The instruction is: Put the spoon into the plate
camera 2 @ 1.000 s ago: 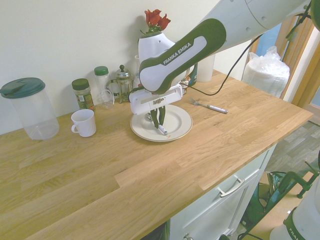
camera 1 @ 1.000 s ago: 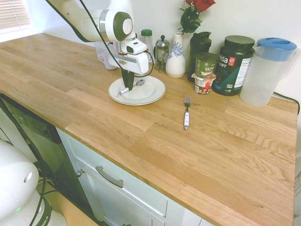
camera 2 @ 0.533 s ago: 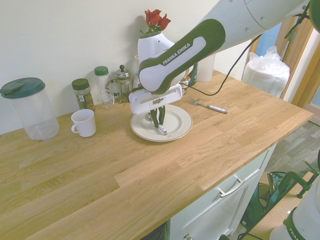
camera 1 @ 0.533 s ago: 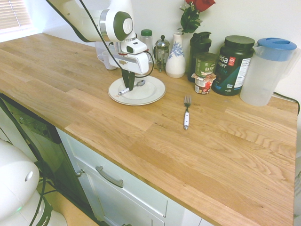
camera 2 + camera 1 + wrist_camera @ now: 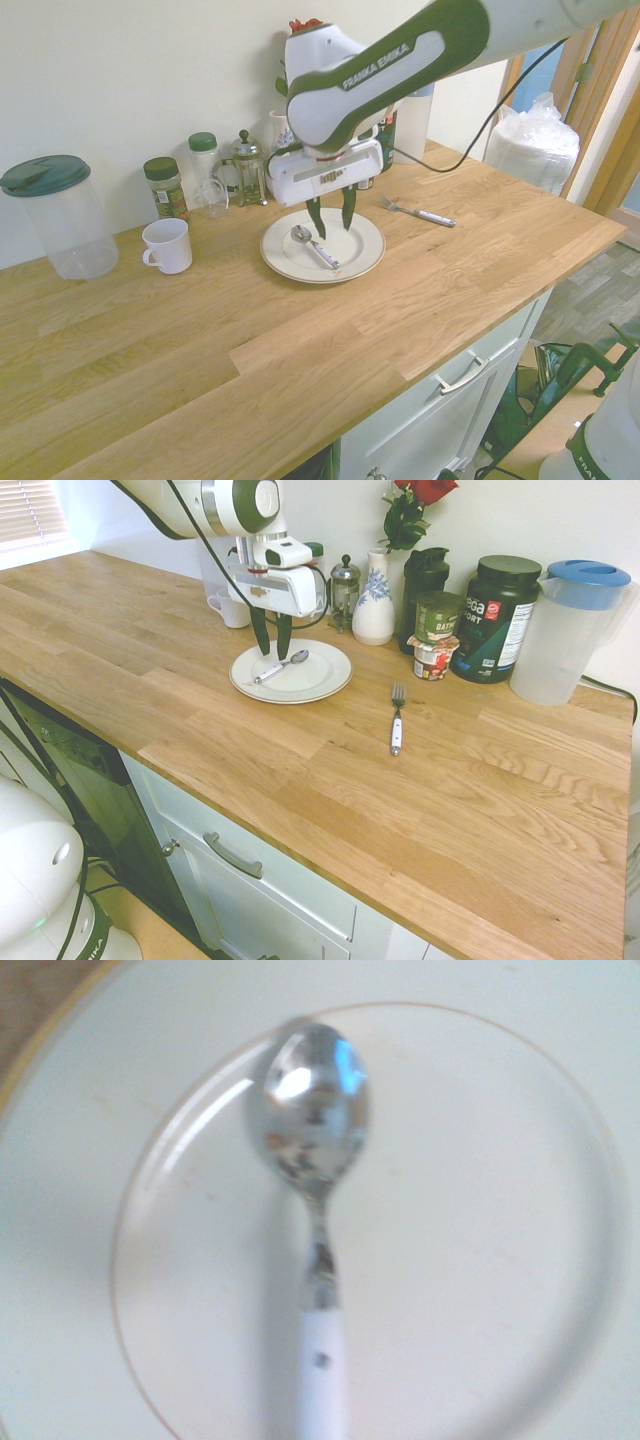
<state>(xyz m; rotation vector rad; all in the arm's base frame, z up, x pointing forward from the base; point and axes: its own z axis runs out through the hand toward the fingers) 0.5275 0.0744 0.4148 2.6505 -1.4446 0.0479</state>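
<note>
The spoon point(image 5: 281, 666) point(image 5: 314, 246) point(image 5: 317, 1200) lies flat inside the round white plate point(image 5: 318, 683) point(image 5: 358, 262) point(image 5: 520, 1160), shiny bowl toward the wall and white handle toward the counter's front. My gripper point(image 5: 271, 645) point(image 5: 333, 221) hangs open a short way above the spoon, touching nothing. In the wrist view the spoon fills the middle of the plate's well.
A white-handled fork point(image 5: 397, 720) point(image 5: 418, 212) lies on the wooden counter beside the plate. Along the wall stand a white mug point(image 5: 168, 246), a French press point(image 5: 345, 590), a vase with roses point(image 5: 375, 605), jars, a dark tub point(image 5: 494, 618) and a plastic pitcher point(image 5: 570, 630).
The gripper let go of the spoon, opened and rose off the plate. The spoon now rests in the plate by itself.
</note>
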